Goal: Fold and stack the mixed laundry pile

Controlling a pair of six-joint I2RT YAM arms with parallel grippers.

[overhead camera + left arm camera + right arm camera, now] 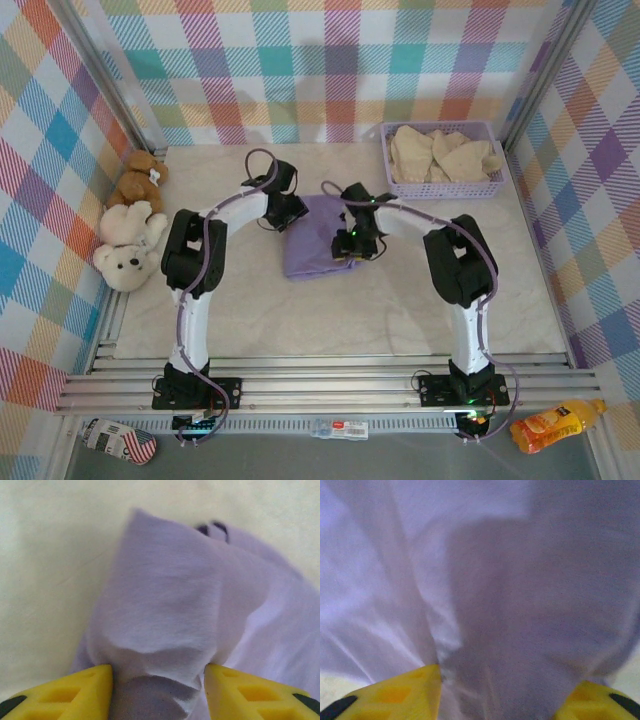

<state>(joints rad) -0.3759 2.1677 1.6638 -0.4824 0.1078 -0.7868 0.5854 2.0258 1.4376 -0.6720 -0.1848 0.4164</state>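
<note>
The lavender-purple collared shirt (pixel 312 252) lies folded in a flat rectangle in the middle of the table. My left gripper (pixel 288 212) is at its far left edge. In the left wrist view a raised fold of the shirt (pixel 165 610) fills the gap of the left gripper (pixel 157 695) and touches both yellow fingers (pixel 75 695), which are half open. My right gripper (pixel 352 243) sits on the shirt's right side. In the right wrist view creased shirt cloth (pixel 510 605) runs between the jaws of that gripper (pixel 497 695), half open. The cream-beige garment (pixel 440 153) lies crumpled in the basket.
The lavender mesh basket (pixel 386 165) stands at the back right corner. A brown teddy bear (pixel 140 180) and a cream teddy bear (pixel 125 245) lie along the left wall. Plaid walls enclose three sides. A metal rail (pixel 330 372) runs along the near edge.
</note>
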